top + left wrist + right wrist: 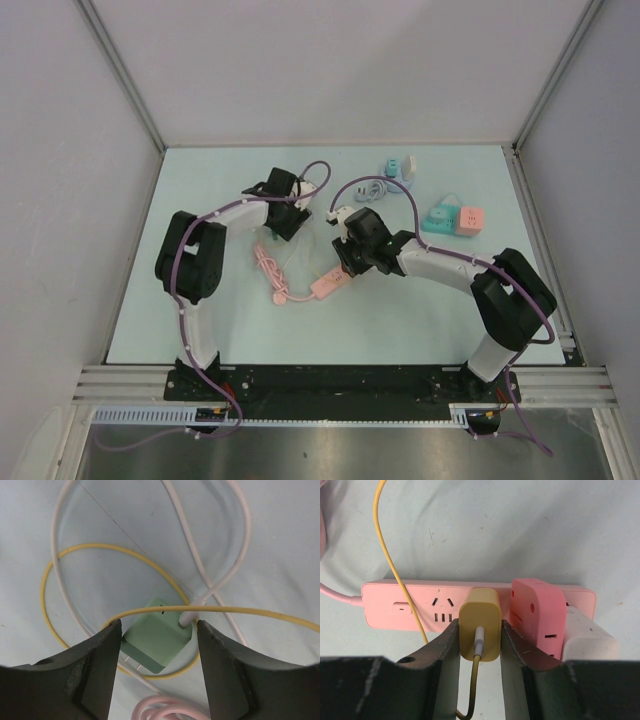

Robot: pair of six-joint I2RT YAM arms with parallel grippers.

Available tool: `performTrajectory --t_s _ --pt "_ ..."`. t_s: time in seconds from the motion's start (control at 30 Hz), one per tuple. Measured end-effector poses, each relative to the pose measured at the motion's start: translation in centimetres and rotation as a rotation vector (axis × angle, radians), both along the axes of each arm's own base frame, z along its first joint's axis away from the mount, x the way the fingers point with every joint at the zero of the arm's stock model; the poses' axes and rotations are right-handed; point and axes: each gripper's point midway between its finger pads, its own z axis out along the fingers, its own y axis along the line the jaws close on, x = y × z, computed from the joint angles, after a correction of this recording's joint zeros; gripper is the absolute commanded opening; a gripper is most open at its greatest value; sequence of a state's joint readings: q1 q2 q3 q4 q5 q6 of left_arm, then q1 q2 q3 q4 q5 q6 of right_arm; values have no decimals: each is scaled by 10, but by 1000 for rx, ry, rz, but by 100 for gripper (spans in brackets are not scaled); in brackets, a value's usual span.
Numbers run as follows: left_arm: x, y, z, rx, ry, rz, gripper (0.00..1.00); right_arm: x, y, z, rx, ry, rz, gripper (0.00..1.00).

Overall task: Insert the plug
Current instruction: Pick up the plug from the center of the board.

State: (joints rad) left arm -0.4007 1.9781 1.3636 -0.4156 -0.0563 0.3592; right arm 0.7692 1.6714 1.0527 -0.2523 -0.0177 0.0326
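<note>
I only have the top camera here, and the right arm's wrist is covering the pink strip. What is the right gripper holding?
Observer: The right gripper is shut on a yellow charger, which is held against the pink power strip. I cannot tell if it is fully seated.
Operator: Is anything next to it on the strip?
Observer: A pink adapter sits close beside it, and there is a white adapter beyond that.
Operator: And the left gripper?
Observer: The left gripper is open, with one finger on either side of a green charger that is lying flat with its prongs bare. A yellow cable crosses over the charger.
</note>
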Motion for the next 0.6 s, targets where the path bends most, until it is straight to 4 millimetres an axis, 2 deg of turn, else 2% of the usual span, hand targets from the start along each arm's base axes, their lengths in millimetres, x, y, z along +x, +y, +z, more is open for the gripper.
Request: performTrajectory --t_s 0.17,0.27,0.3,0.4,0.47,0.6 --pt "0 6 -5 -45 33 17 66 -1 0 0 2 4 4 11" --pt "0 5 -6 -69 43 21 54 -3 1 1 6 9 9 13" --pt "-1 5 -6 -74 48 19 45 -4 0 1 6 11 11 18" --pt "-4 2 -7 -92 61 20 40 -8 0 2 7 19 18 24" --pt "-5 0 -6 -102 66 23 29 -14 -1 3 7 31 23 27" --pt "-13 2 -1 -107 91 41 16 -26 -4 5 6 60 29 29"
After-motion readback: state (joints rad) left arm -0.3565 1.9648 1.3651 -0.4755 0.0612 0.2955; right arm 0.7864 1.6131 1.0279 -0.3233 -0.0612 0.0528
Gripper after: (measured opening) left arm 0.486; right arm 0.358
